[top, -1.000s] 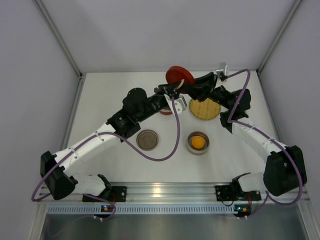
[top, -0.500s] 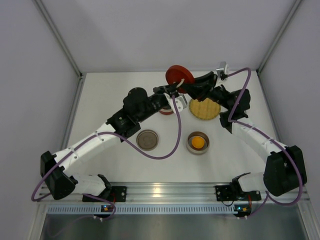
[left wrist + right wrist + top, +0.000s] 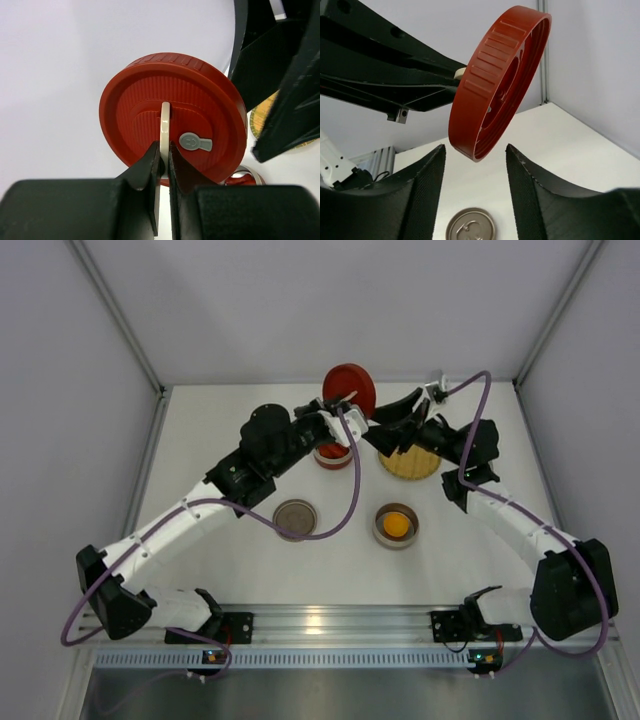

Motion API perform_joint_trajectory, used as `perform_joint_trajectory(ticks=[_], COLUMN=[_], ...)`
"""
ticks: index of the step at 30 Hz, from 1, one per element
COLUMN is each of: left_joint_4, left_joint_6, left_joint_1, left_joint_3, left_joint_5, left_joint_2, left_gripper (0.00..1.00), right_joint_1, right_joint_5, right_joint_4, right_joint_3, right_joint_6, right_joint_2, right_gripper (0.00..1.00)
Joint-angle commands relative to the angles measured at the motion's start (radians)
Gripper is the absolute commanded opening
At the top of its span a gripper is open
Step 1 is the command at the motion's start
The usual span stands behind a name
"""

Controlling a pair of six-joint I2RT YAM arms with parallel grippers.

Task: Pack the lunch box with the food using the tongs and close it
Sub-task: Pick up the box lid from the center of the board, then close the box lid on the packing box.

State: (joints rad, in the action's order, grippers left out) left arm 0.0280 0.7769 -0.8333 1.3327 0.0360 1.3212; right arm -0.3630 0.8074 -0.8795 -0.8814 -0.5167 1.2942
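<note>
My left gripper is shut on the cream handle of the red lid and holds it up on edge above the back of the table. The lid hangs beyond the lunch box, a round metal pot with red food in it. My right gripper stands open just under the lid's lower rim, its fingers apart from it. A round orange piece lies in a metal bowl. The tongs are out of view.
A yellow woven plate lies under my right arm, right of the lunch box. A flat round metal disc lies left of the bowl; it shows below my right fingers. White walls close the back and sides.
My right gripper has opened and let go of the lid's rim. My left gripper has closed on the handle and carried the lid slightly back and left.
</note>
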Motion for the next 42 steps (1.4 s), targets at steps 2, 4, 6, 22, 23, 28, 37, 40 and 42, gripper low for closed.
perform_joint_trajectory(ticks=[2, 4, 6, 22, 23, 28, 37, 40, 42], left_joint_4=[-0.052, -0.115, -0.233, -1.031, -1.033, -1.022, -0.988, -0.979, -0.981], left_joint_6=[-0.073, -0.138, -0.203, -0.269, -0.263, -0.274, -0.288, -0.289, -0.289], left_joint_1=[0.028, 0.058, 0.082, 0.178, 0.187, 0.270, 0.309, 0.301, 0.290], left_joint_3=[0.089, 0.141, 0.248, 0.967, 0.967, 0.993, 0.984, 0.982, 0.982], left_joint_5=[0.038, 0.036, 0.031, 0.094, 0.087, 0.012, -0.073, -0.064, -0.056], left_joint_2=[0.019, 0.041, 0.091, 0.811, 0.828, 0.912, 0.964, 0.975, 0.983], left_gripper=[0.00, 0.00, 0.00, 0.00, 0.00, 0.00, 0.00, 0.00, 0.00], right_joint_1=[0.041, 0.068, 0.125, 0.521, 0.532, 0.538, 0.539, 0.539, 0.538], right_joint_5=[0.010, 0.013, 0.025, 0.131, 0.134, 0.134, 0.136, 0.134, 0.127], right_joint_4=[0.031, 0.065, 0.127, 0.815, 0.820, 0.835, 0.798, 0.789, 0.787], right_joint_3=[0.016, 0.019, 0.007, -0.041, -0.030, 0.038, 0.062, 0.068, 0.070], right_joint_6=[-0.002, -0.025, -0.025, 0.273, 0.283, 0.296, 0.262, 0.253, 0.251], right_joint_2=[-0.055, -0.075, -0.088, -0.219, -0.225, -0.253, -0.246, -0.245, -0.246], right_gripper=[0.72, 0.96, 0.99, 0.99, 0.99, 0.99, 0.99, 0.99, 0.99])
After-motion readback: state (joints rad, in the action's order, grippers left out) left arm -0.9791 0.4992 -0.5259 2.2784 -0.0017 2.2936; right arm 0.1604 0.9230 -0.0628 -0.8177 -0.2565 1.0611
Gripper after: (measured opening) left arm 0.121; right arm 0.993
